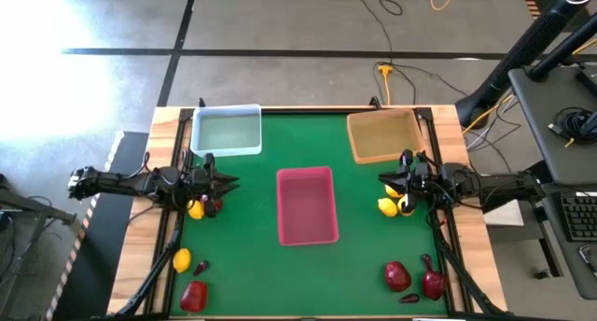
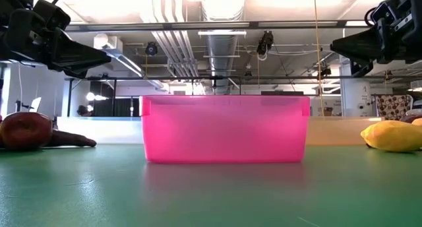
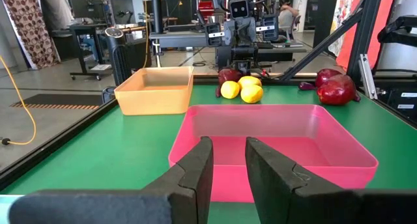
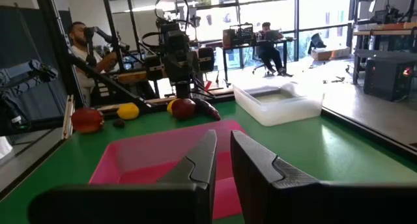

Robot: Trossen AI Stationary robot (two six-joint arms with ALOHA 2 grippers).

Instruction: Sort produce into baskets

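My left gripper (image 1: 230, 183) hovers over the green table left of the pink-red tray (image 1: 307, 205), open by a narrow gap and empty; its fingers (image 3: 228, 146) point at the tray. My right gripper (image 1: 382, 184) hovers right of the tray, also open by a narrow gap (image 4: 223, 136) and empty. A lemon (image 1: 196, 209) and a red fruit (image 1: 214, 205) lie under the left arm. Three lemons (image 1: 388, 206) lie under the right arm. The pale blue tray (image 1: 227, 131) stands far left, the tan-orange tray (image 1: 382, 136) far right.
Near left lie a lemon (image 1: 182, 259), a maroon piece (image 1: 201, 265) and a red fruit (image 1: 194, 296). Near right lie two red fruits (image 1: 397, 276) (image 1: 433, 284) and a maroon piece (image 1: 409, 299). Black frame rails run along the table's sides. People sit in the room beyond.
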